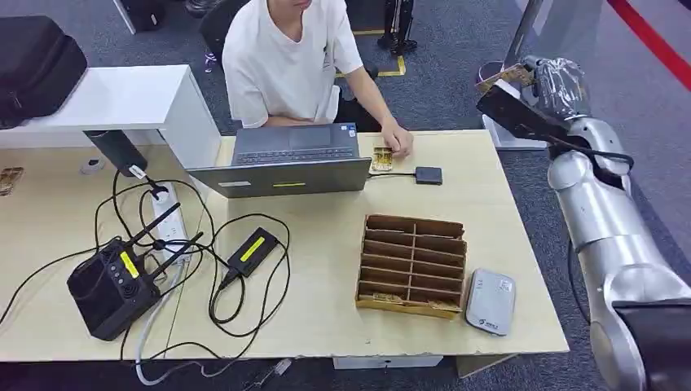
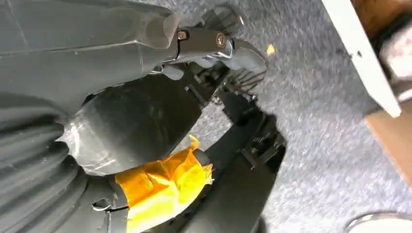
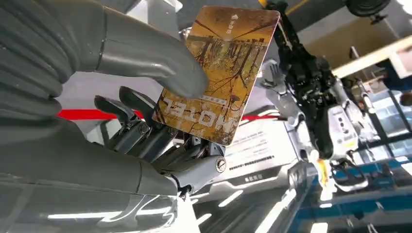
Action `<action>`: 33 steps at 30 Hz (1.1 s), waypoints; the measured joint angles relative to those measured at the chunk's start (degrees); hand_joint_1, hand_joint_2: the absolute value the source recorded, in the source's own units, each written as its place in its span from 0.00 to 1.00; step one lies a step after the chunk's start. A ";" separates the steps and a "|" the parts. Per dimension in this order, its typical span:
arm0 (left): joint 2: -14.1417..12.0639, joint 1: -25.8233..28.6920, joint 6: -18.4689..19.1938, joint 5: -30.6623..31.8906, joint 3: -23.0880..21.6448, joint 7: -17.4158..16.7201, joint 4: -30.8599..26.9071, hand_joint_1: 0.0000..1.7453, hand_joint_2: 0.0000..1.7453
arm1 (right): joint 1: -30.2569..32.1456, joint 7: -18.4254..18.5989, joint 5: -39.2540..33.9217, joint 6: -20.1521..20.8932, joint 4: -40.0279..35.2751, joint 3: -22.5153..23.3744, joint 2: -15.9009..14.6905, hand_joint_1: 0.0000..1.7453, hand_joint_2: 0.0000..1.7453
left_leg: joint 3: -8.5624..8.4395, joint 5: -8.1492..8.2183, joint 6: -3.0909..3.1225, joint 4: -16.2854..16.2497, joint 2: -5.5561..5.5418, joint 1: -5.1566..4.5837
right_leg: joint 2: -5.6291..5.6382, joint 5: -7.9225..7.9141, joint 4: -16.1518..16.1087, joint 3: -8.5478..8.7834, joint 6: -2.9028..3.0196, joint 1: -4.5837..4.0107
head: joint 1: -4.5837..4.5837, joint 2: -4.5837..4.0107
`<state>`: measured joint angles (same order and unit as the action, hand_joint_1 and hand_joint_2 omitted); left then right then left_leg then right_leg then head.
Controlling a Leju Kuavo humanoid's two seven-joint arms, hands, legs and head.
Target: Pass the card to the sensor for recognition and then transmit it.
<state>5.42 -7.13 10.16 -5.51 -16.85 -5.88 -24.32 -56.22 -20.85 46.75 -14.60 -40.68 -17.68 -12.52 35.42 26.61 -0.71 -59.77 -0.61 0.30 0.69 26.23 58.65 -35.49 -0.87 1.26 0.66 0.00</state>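
My right hand (image 1: 558, 84) is raised beyond the table's far right corner, off the table (image 1: 326, 326). It pinches a golden-brown hotel card (image 3: 218, 73) between the thumb (image 3: 145, 53) and the darker fingers (image 3: 145, 136); the card's edge (image 1: 503, 76) peeks out past the hand. A small black square reader (image 1: 429, 175), cabled to the laptop (image 1: 289, 163), lies on the table at the far side. My left hand (image 2: 145, 121) hangs over grey carpet, holding nothing, its fingers loosely apart.
A person in a white shirt (image 1: 285, 57) sits behind the laptop, one hand (image 1: 397, 142) on another card (image 1: 381, 160). A wooden slotted card box (image 1: 413, 265) and a white device (image 1: 490, 301) stand at the front right. A router (image 1: 114, 285), power strip and cables crowd the left.
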 joint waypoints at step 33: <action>1.53 -2.51 -2.25 0.35 5.66 2.43 5.40 0.00 1.00 | 23.16 -4.76 -0.31 -6.44 -15.50 2.10 -5.29 1.00 1.00 | 0.00 -0.07 -0.12 0.01 0.00 0.18 | -0.01 -0.07 0.00 -0.01 0.11 -0.17 | -0.02 0.00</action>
<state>6.95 -9.64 7.91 -5.16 -11.19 -3.45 -18.93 -33.06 -25.62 46.45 -21.05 -56.17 -15.58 -17.81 35.41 26.53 -0.83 -59.76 -0.62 0.48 0.67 26.16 58.65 -35.49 -0.75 1.10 0.63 0.00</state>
